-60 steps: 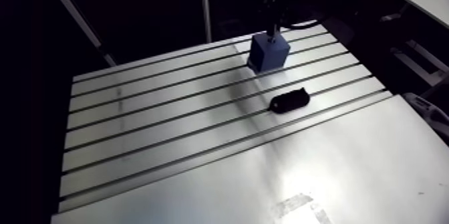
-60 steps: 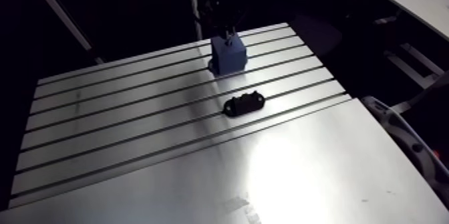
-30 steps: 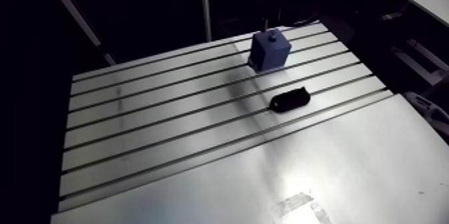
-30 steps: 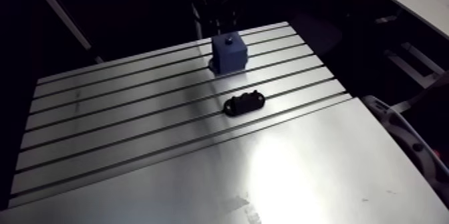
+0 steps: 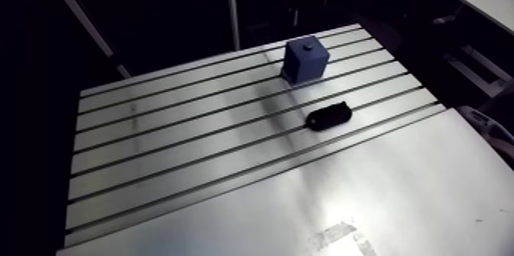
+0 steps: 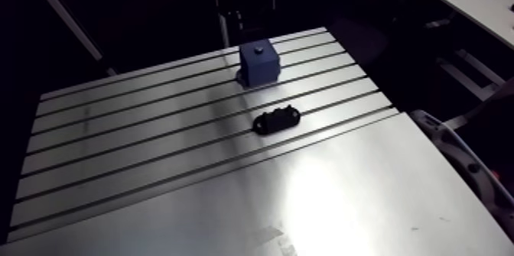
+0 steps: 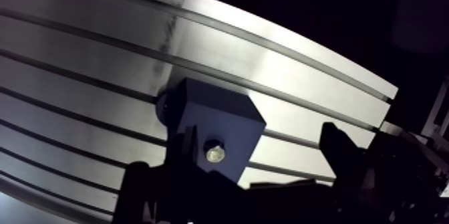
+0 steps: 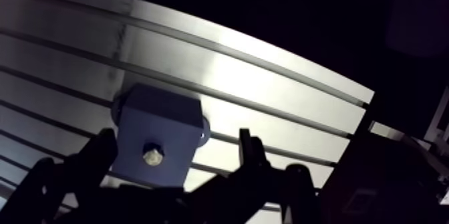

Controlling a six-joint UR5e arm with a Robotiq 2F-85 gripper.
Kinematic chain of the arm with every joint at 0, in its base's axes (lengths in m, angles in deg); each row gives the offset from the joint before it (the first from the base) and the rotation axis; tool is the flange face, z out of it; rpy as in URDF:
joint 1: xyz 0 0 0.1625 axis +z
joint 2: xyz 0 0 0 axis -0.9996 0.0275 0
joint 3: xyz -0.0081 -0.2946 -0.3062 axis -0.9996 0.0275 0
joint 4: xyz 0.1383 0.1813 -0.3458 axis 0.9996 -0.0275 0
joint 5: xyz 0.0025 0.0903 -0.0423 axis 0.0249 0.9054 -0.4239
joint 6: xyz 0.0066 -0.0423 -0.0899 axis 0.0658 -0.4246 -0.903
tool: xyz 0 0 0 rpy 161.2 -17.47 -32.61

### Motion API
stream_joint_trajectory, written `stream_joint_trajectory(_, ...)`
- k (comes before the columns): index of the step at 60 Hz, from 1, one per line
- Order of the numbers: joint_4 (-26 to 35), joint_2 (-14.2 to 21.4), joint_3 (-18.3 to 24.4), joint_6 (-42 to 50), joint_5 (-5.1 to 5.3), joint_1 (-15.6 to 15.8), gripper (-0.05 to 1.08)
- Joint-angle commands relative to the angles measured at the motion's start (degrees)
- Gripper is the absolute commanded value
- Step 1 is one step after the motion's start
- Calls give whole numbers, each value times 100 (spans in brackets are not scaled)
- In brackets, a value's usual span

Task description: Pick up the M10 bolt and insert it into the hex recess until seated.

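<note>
Insertion looks all but done at the slotted aluminium table (image 5: 191, 160), where the small silvery M10 bolt (image 7: 215, 153) shows head-up in the top face of the dark-blue box-shaped block (image 5: 306, 60), standing near the table's far edge. The robot's two-fingered black pincer (image 7: 260, 136) hangs above the block, open and holding nothing, its dark fingers (image 7: 337, 146) spread wide with the bolt head seen below and between them in the wrist view. The arm view shows only a small pale dot on the block's top and none of the pincer clearly. The outline of the hex recess cannot be made out around the head, so whether the bolt is fully seated is a matter of judgement; it appears upright, with its head standing above the top face. A low black elongated plastic piece (image 5: 329, 116) lies on the table nearer the camera, well apart from the block and untouched. The step in hand appears to be the release and retreat; the next move calls for a straight lift clear of the block without brushing it, and perhaps a check that the bolt is seated.
</note>
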Motion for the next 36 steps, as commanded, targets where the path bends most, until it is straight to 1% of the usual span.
stream_joint_trajectory(1, 48, 96, -87, 513, -17, -7, 1)
stream_joint_trajectory(4, 107, 122, -103, 575, -19, -7, 2)
stream_joint_trajectory(5, 153, 141, -106, 659, -19, -7, 6)
stream_joint_trajectory(6, 153, 141, -106, 659, -19, -7, 6)
stream_joint_trajectory(8, 204, 160, -114, 768, -10, -7, 19)
stream_joint_trajectory(9, 204, 160, -114, 768, -10, -7, 19)
stream_joint_trajectory(10, 213, 176, -115, 882, -3, -7, 23)
stream_joint_trajectory(16, 383, 180, -75, 1351, -3, -14, 22)
stream_joint_trajectory(18, 623, 179, -54, 1532, -9, -16, 22)
stream_joint_trajectory(20, 702, 179, -46, 1602, 5, -23, 22)
stream_joint_trajectory(24, 757, 179, -61, 1645, -1, -16, 22)
stream_joint_trajectory(25, 774, 179, -62, 1701, 6, -16, 27)
stream_joint_trajectory(26, 774, 179, -62, 1701, 6, -16, 27)
stream_joint_trajectory(27, 791, 187, -62, 1814, 7, -16, 35)
stream_joint_trajectory(28, 791, 187, -62, 1814, 7, -16, 35)
stream_joint_trajectory(29, 794, 180, -62, 1966, 8, -16, 41)
stream_joint_trajectory(30, 794, 180, -62, 1966, 8, -16, 41)
stream_joint_trajectory(31, 794, 172, -62, 2093, 8, -16, 44)
stream_joint_trajectory(32, 794, 172, -62, 2093, 8, -16, 44)
stream_joint_trajectory(33, 794, 171, -70, 2157, 0, -16, 48)
stream_joint_trajectory(36, 802, 170, -86, 2174, 6, -16, 49)
